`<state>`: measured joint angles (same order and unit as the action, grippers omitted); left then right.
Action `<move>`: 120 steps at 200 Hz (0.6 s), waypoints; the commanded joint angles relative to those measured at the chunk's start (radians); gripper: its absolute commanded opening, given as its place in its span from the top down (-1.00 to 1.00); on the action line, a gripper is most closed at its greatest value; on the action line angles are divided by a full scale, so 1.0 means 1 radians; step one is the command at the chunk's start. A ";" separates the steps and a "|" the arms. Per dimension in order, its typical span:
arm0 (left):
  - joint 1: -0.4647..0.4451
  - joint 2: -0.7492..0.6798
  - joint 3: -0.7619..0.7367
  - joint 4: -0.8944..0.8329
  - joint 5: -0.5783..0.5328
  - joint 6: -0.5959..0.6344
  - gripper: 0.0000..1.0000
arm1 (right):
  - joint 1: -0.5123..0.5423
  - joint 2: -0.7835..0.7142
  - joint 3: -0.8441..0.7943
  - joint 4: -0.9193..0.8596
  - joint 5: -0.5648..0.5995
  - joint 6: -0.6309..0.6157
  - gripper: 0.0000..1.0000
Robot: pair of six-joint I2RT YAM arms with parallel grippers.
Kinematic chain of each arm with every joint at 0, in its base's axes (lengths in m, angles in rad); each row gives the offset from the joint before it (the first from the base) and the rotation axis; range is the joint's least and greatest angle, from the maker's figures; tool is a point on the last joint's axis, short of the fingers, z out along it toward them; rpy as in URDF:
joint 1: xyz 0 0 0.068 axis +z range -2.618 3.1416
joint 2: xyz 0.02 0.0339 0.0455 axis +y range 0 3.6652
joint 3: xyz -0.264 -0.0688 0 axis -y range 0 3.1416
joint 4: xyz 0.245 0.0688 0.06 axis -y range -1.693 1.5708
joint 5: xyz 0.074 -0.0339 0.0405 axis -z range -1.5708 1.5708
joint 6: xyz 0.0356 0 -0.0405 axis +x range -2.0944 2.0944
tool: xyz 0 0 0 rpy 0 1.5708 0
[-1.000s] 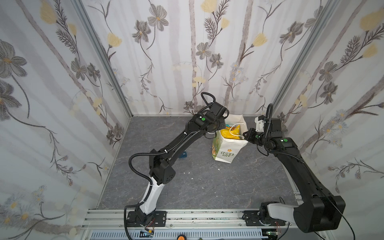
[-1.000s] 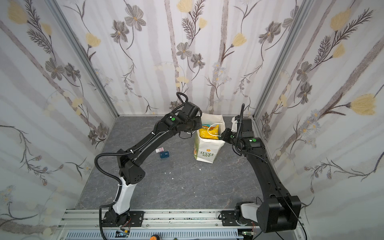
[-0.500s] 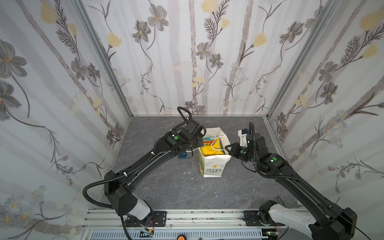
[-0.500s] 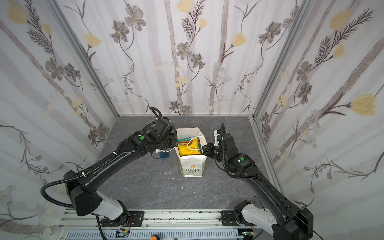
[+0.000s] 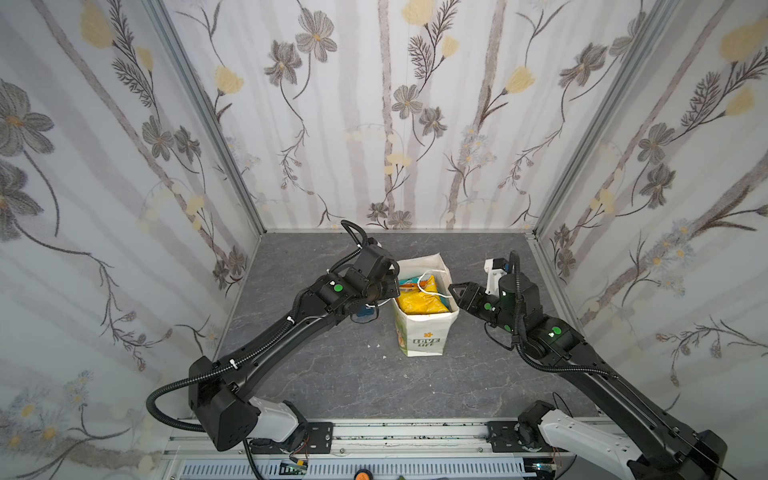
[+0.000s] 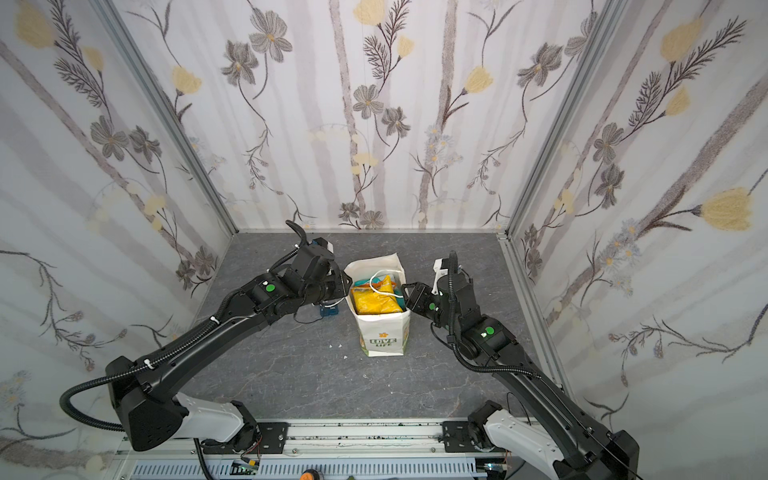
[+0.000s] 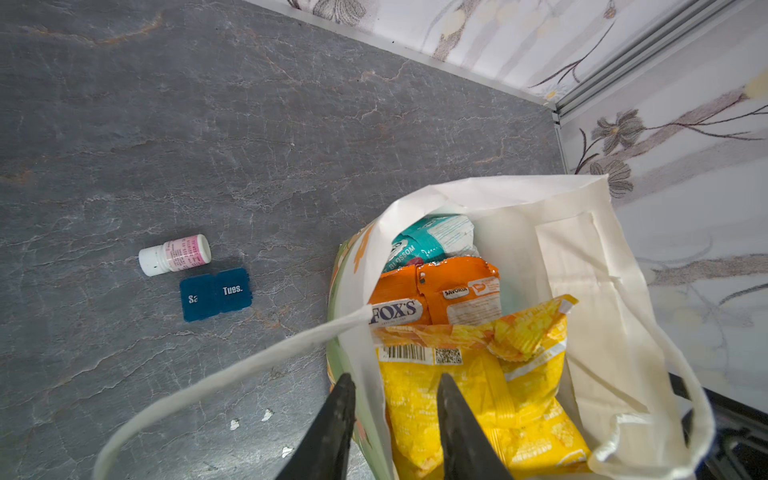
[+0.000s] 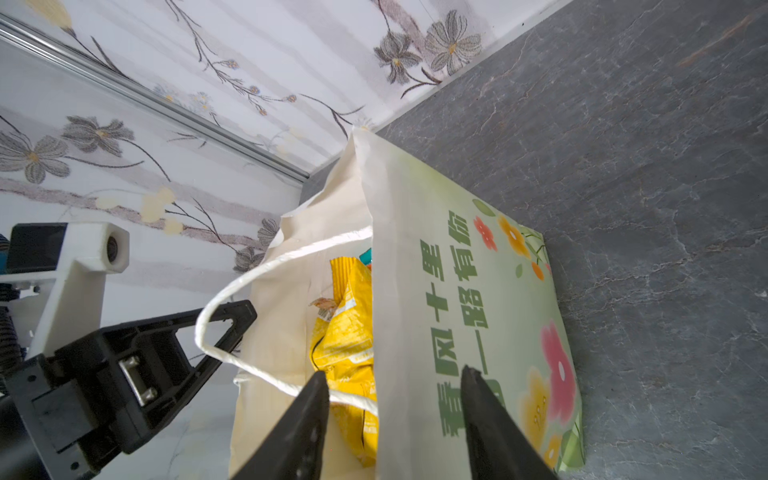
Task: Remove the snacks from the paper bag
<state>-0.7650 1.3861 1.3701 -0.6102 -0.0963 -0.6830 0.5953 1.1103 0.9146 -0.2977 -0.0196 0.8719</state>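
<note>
- Grey stone-patterned worktop [image 5: 332, 374], enclosed by floral-papered walls [image 5: 374, 124], carries the scene.
- Paper bag [image 5: 424, 332] [image 6: 384, 332] stands upright and open-mouthed on the worktop, directly between the two end effectors; its "LOVE LIFE" face is turned towards the arm bases.
- Yellow packet [image 5: 419, 303] [image 7: 478, 395] lies uppermost inside the bag, beneath the inner finger of the left end effector; two orange packets [image 7: 440, 291] and a teal packet [image 7: 428, 239] sit beyond it, farther from that end effector, all inside the bag.
- Left end effector [image 7: 395, 378] [image 6: 343, 286]: jaws apart, straddling the bag's near wall, one finger outside and one over the yellow packet; nothing is gripped.
- Right end effector [image 8: 395, 372] [image 5: 453, 289]: jaws apart at the opposite rim, one finger over the bag mouth, one outside the green illustrated side; nothing is gripped.
- Cord handle [image 7: 249, 365] hangs out of the bag past the left end effector's outer finger; a second cord [image 8: 249, 282] loops in front of the right end effector.
- Dark blue pill box [image 7: 216, 294] and a white bottle [image 7: 174, 254], just beside each other, lie on the worktop on the outer-finger side of the left end effector, apart from the bag.
</note>
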 commanded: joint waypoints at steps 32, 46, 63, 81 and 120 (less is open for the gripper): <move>-0.001 -0.111 -0.014 0.085 0.009 0.073 0.12 | 0.003 -0.067 0.098 -0.064 0.075 -0.091 -0.32; 0.000 -0.166 -0.026 0.109 0.026 0.110 0.08 | 0.008 -0.078 0.141 -0.072 0.065 -0.132 -0.34; 0.000 -0.236 -0.046 0.140 0.041 0.161 0.04 | 0.025 -0.071 0.209 -0.097 0.055 -0.184 -0.34; 0.000 -0.294 -0.058 0.162 0.053 0.210 0.03 | 0.042 -0.046 0.281 -0.128 0.030 -0.226 -0.35; -0.024 -0.215 0.132 -0.015 0.263 0.539 0.11 | 0.087 0.025 0.422 -0.215 -0.150 -0.369 -0.36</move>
<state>-0.7692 1.1110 1.3785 -0.5156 0.0181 -0.4244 0.6605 1.1023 1.2686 -0.4294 -0.0486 0.6212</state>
